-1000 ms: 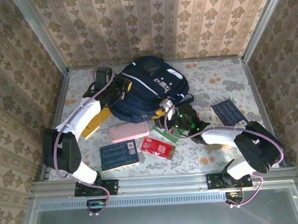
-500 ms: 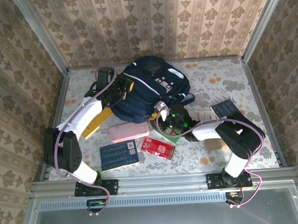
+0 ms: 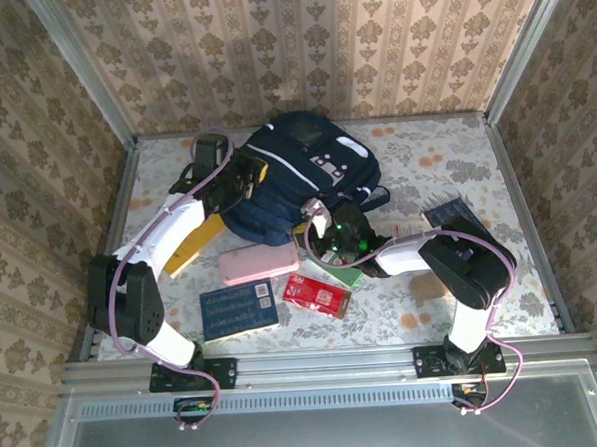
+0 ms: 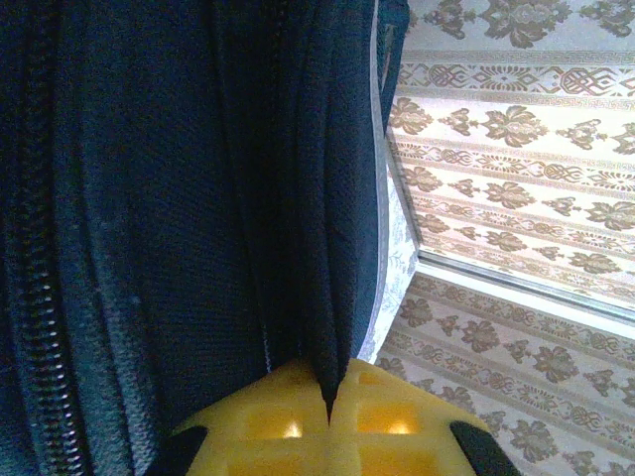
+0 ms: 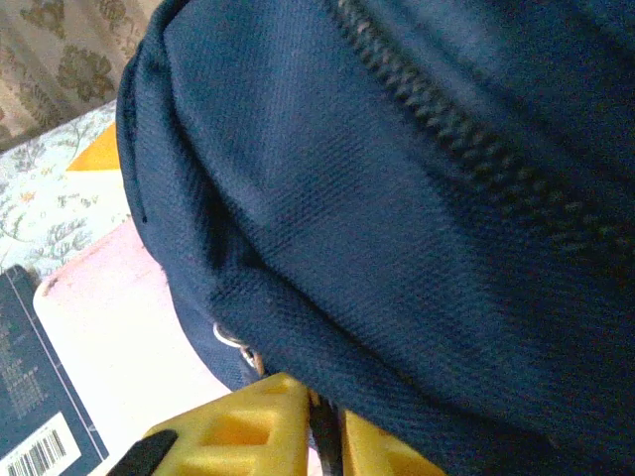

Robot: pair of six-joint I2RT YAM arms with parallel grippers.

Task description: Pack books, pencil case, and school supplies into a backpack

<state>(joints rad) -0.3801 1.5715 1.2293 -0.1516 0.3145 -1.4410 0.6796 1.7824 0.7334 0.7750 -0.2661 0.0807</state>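
Note:
The navy backpack lies at the table's back middle. My left gripper is shut on a fold of its fabric at its left side. My right gripper sits at the backpack's near edge, its yellow fingers closed on a dark strip of the bag beside a small metal ring. The pink pencil case lies just in front of the backpack. Around it lie the blue book, yellow book, red pack and green pack, the last partly under my right arm.
A dark navy book lies at the right, partly behind my right arm. Metal rails and patterned walls close in the table on three sides. The pencil case and blue book lie close below my right wrist.
My right gripper moved left to the backpack's near edge and closed on it. The left gripper kept its hold and did not move.

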